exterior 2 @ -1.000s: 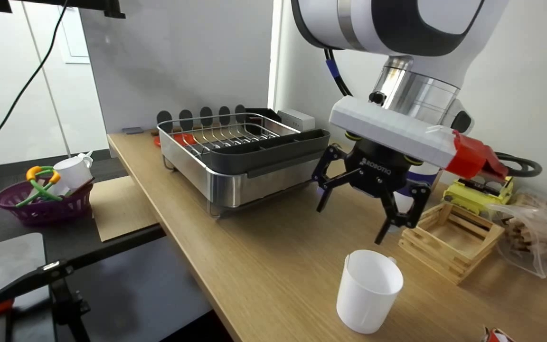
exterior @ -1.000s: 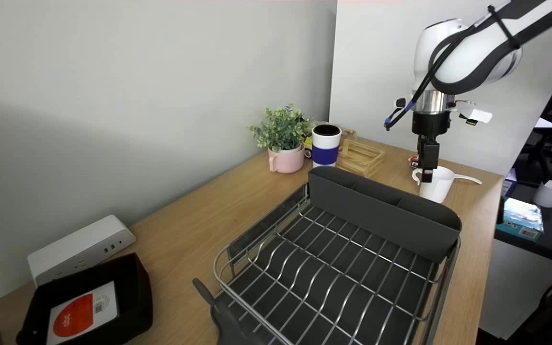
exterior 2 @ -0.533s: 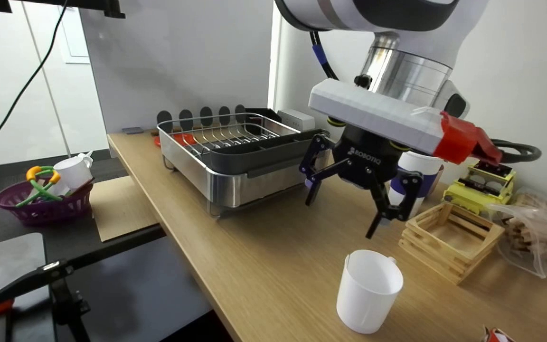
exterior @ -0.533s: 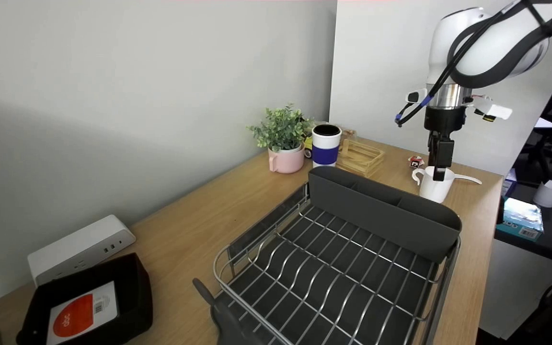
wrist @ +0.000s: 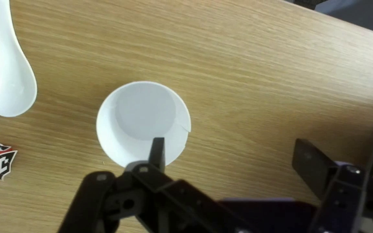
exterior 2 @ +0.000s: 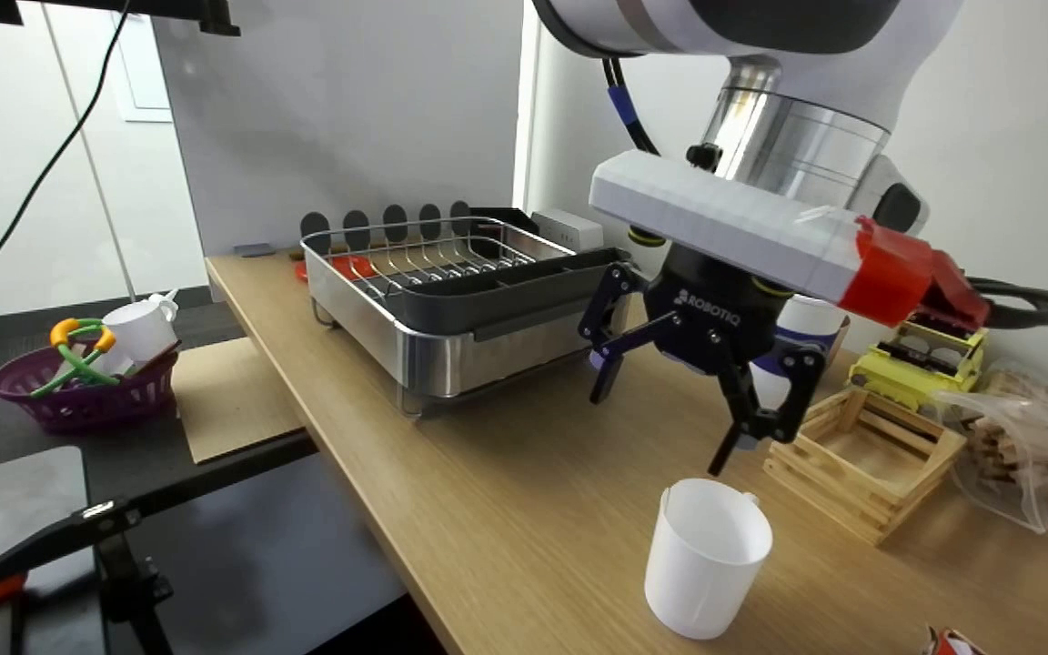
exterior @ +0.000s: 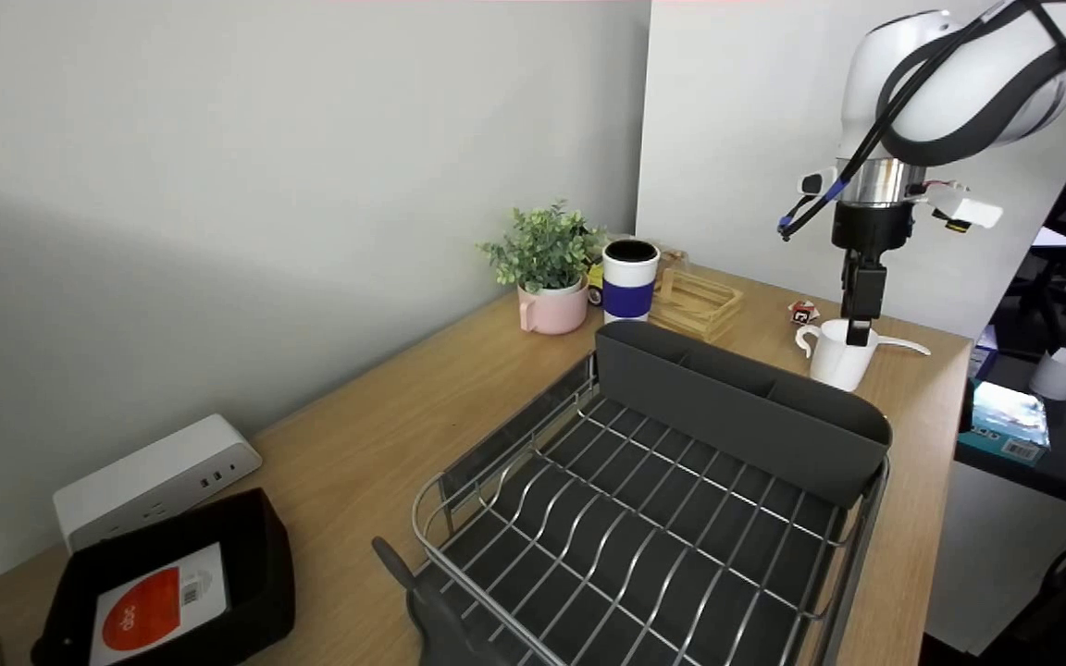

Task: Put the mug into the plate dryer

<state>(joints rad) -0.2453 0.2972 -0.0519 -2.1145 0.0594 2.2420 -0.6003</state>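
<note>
Vs 0.5 s ago: gripper nudged slightly toward 4–5 o'clock in an exterior view; mug and rack same spots. Arm comes in from 12–1 o'clock, gripper hanging below it, aimed between 6 and 7. Jaws spread wide, near mug, just apart from it. Wrist view: one jaw appears over mug's rim at 5–6 o'clock, second jaw well away toward 3–4. Mug upright on table, outside rack, which sits 10–11 o'clock from it.

White mug, black end effector, silver-and-grey plate dryer
</note>
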